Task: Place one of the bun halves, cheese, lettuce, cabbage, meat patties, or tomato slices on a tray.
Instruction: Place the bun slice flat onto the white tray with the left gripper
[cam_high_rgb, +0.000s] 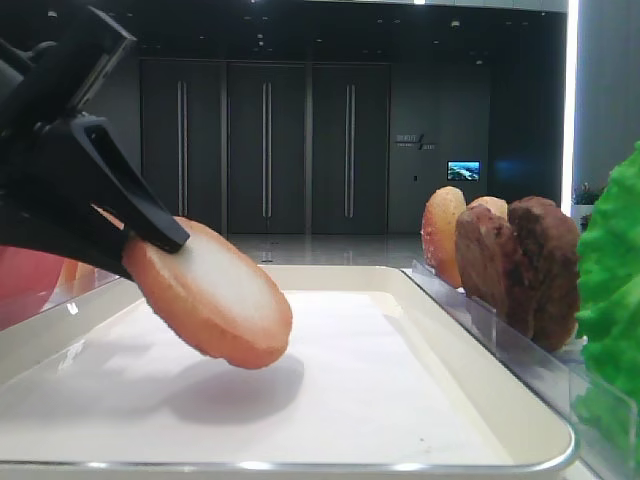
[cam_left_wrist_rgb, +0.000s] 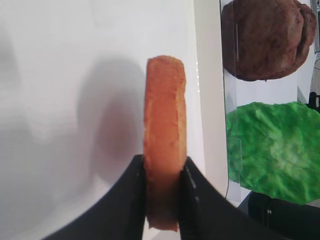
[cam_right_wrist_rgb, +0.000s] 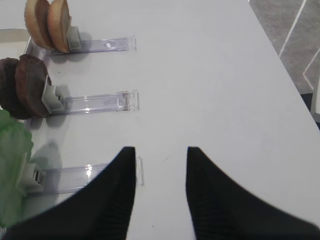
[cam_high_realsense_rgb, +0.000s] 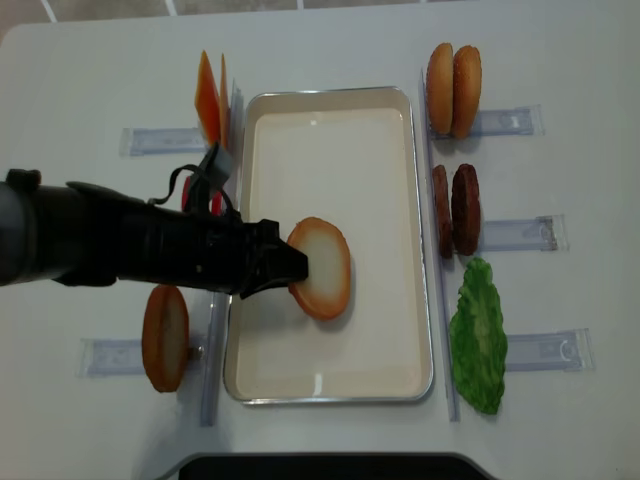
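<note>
The left gripper (cam_high_realsense_rgb: 285, 262) pinches a bun half (cam_high_realsense_rgb: 322, 267), a thick round disc with a golden-brown crust and a pale flat cut face. The disc is tilted above the white lining of the cream tray (cam_high_realsense_rgb: 410, 230), and probably does not touch it yet. The right gripper (cam_right_wrist_rgb: 161, 165) has its black ribbed fingers spread over the bare table. Rough dark patties (cam_high_realsense_rgb: 456, 209) and frilly green lettuce (cam_high_realsense_rgb: 478, 338) stand in clear plastic racks (cam_high_realsense_rgb: 520, 233) beside the tray.

Bun half (cam_high_realsense_rgb: 322, 266) tilted above tray (cam_high_realsense_rgb: 330, 100)
</note>
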